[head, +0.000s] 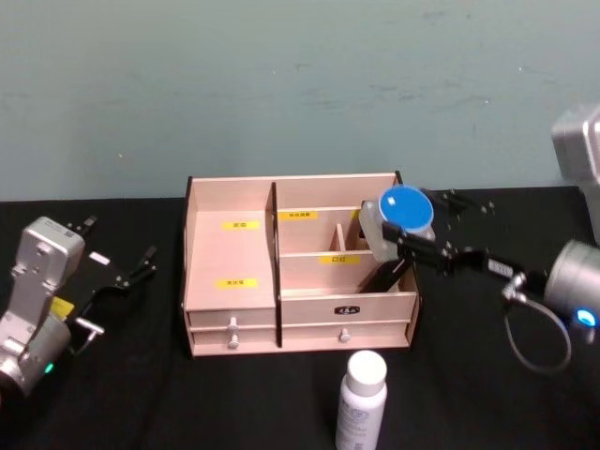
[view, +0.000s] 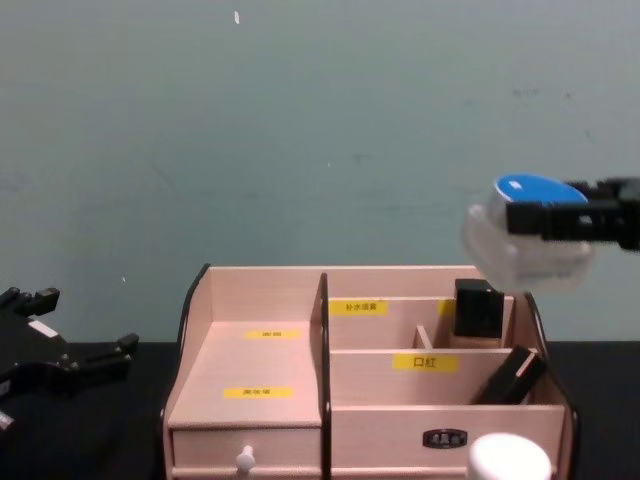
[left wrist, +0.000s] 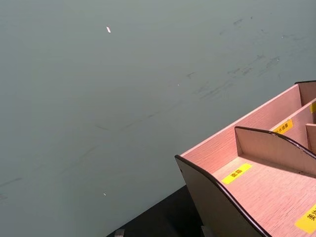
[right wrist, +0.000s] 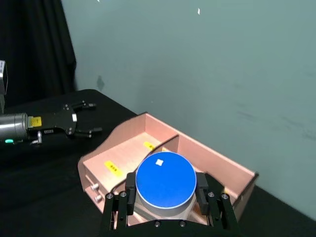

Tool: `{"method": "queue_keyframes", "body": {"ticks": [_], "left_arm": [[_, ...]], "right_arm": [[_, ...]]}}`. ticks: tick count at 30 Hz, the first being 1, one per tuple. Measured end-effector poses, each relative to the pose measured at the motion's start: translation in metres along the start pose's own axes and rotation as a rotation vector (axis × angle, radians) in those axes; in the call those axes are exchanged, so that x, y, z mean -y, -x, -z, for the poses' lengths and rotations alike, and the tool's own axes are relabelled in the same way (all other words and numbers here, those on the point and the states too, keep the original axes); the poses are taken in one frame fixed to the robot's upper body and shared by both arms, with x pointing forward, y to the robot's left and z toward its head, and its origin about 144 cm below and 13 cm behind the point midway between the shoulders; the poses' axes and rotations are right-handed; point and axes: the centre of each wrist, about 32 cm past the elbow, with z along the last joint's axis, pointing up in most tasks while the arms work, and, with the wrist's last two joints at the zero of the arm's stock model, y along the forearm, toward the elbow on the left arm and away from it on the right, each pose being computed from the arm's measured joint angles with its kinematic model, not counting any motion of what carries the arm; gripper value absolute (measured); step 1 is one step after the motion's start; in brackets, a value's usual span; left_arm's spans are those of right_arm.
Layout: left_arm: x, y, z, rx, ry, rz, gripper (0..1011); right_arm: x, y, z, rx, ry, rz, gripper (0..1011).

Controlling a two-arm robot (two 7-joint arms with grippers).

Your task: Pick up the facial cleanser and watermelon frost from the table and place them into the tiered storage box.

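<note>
My right gripper (head: 401,232) is shut on a pale jar with a round blue lid (head: 405,208). It holds the jar in the air above the right end of the tiered storage box (head: 230,272), a pale-pink organiser with yellow labels and white-knobbed drawers. In the right wrist view the fingers (right wrist: 129,190) clamp the jar (right wrist: 165,180) from both sides, and from the chest the jar (view: 525,245) hangs above the box (view: 262,375). A white bottle with a white cap (head: 361,398) stands on the table before the box. I cannot tell which item is the cleanser. My left gripper (head: 120,246) rests open left of the box.
The table is covered in black cloth (head: 469,375), with a teal wall behind it. A black block (view: 478,308) stands in the box's rear right compartment and a dark item (view: 510,375) leans in the one before it. The box's wide left compartment (left wrist: 266,187) holds nothing.
</note>
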Motion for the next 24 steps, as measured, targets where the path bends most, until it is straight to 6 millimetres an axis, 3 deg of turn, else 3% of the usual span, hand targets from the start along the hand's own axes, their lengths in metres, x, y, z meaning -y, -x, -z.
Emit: {"method": "queue_keyframes", "body": {"ticks": [10, 24], "left_arm": [[0.0, 0.0, 0.0, 0.0, 0.0, 0.0, 1001], [0.0, 0.0, 0.0, 0.0, 0.0, 0.0, 1001]], "right_arm": [[-0.037, -0.033, -0.024, 0.037, 0.012, -0.116, 724], [-0.095, -0.06, -0.027, 0.014, 0.037, -0.286, 724]]}}
